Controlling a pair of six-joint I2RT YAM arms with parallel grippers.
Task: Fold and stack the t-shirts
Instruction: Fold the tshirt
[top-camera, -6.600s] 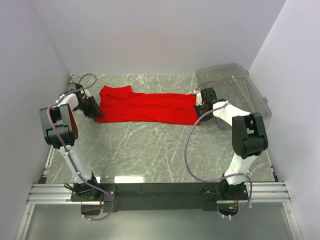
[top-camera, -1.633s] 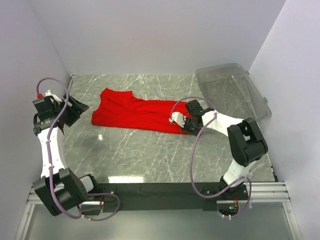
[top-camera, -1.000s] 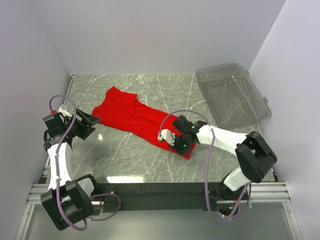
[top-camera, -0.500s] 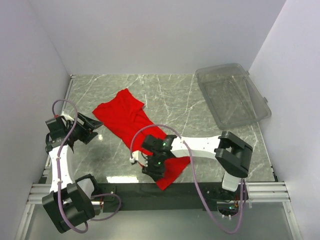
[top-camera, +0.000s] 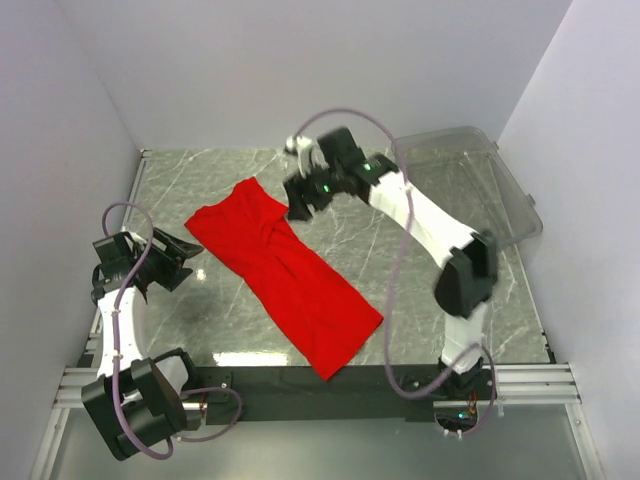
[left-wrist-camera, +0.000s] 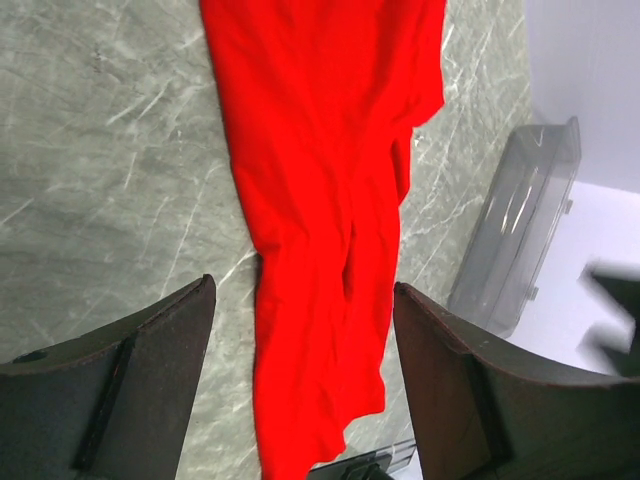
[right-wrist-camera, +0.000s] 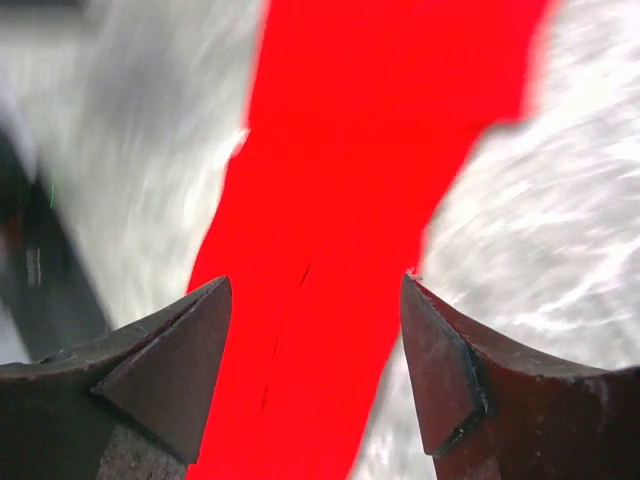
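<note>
The red t-shirt (top-camera: 290, 275) lay spread in a long, narrow strip on the marble bench (top-camera: 430, 290), folded in half lengthwise and running slantwise. The left claw (top-camera: 178, 258) hung low to the shirt's left, clear of the cloth, its jaws apart and empty. In its wrist view the shirt stretched away ahead of the dark fingers (left-wrist-camera: 150, 390). The right claw (top-camera: 298, 203) hovered raised above the far end of the shirt, and from there the cloth ran back towards the near edge of the bench. Its wrist view was blurred, yet showed the jaws apart with nothing gripped, red cloth lying below them. A clear plastic bin (top-camera: 480, 190) sat to the right of that claw.
</note>
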